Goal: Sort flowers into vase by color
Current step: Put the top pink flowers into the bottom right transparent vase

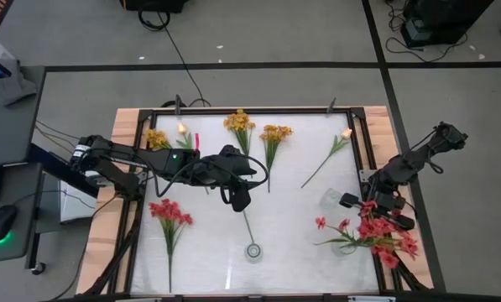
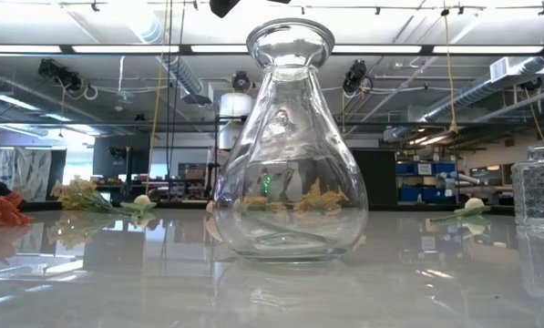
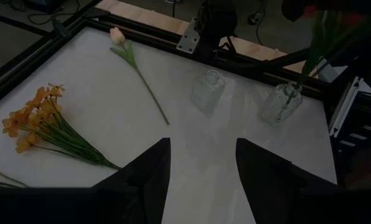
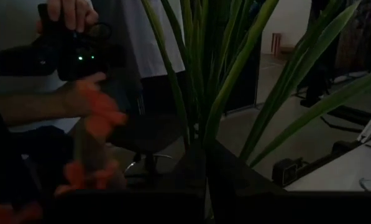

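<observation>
My right gripper [image 1: 376, 208] is at the table's right side, shut on a bunch of red-pink flowers [image 1: 386, 233] whose stems reach into a small glass vase [image 1: 345, 245]. My left gripper [image 1: 237, 197] hovers open and empty over the table's middle. Near it stands a wide clear vase [image 1: 254, 250], which fills the low view [image 2: 290, 137]. Another red-pink cluster [image 1: 170, 214] lies near the left edge. Three yellow-orange clusters [image 1: 240, 124] lie along the far side. Among them are a peach bud [image 1: 181, 130] and a peach tulip stem [image 1: 334, 149], both flat on the table. My right gripper pinches the bundle of green stems [image 4: 201, 124] between its two fingers, and the stems and long leaves rise out past the fingertips. The red heads [image 4: 92, 118] are a blur to one side. In the left wrist view the stems' lower ends [image 3: 291, 93] stand in the small vase.
A square glass vase [image 1: 332, 200] stands just beside the right gripper. The table has a dark raised frame [image 1: 233, 110] along its edges. Bare white surface lies between the middle vase and the right-hand vases. A person's hands [image 4: 73, 12] hold a device beyond the table.
</observation>
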